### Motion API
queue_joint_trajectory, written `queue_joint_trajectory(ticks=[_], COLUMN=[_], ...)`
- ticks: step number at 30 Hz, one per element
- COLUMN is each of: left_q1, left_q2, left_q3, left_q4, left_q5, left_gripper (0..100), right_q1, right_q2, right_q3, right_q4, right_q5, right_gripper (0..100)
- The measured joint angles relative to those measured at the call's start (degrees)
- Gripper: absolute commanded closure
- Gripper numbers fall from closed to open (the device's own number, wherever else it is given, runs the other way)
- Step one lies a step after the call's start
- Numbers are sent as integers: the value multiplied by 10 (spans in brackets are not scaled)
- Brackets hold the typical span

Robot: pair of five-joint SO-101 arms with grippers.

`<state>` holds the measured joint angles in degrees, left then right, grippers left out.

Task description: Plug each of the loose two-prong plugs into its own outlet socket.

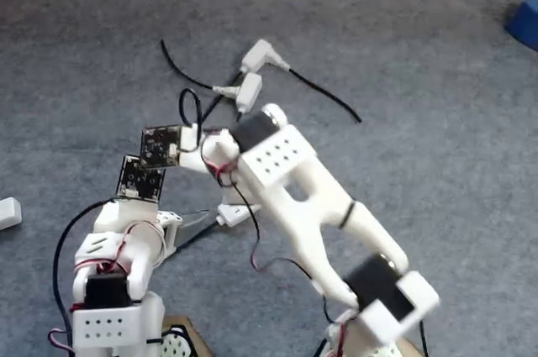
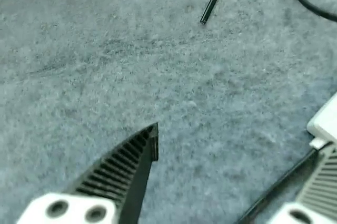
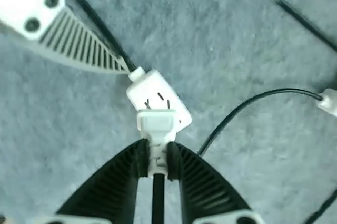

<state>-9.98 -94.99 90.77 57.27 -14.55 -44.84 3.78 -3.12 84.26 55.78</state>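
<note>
R tool [image 3: 155, 163] clamped on plug [image 3: 156, 123] rear, touching socket [image 3: 152, 95]. L tool [image 2: 242, 139] wide, beside socket cord [image 3: 95, 21]. Plug prob light, rigid, slick; grip body flats.

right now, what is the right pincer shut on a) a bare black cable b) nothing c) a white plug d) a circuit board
c: in the right wrist view the right pincer is clamped on a white plug that butts against the white socket block.
</note>
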Motion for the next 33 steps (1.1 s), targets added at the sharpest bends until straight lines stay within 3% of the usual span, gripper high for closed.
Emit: queue_joint_trajectory(ticks=[7, 16, 24, 33], left_q1=[-14, -24, -43, -97], left_q2=[223, 500, 529, 484], left_q3=[-74, -164, -178, -202], left_q4=[-78, -144, -157, -178], left_q5=[-2, -2, 5, 81], left_gripper=[568, 569, 569, 569], right_q1=[11, 7, 16, 53], right_q2=[34, 69, 112, 113], right_q3=[-96, -97, -97, -98], right_q4=[88, 97, 80, 73], right_q5=[109, 203, 230, 245], right_gripper=[990, 990, 990, 990])
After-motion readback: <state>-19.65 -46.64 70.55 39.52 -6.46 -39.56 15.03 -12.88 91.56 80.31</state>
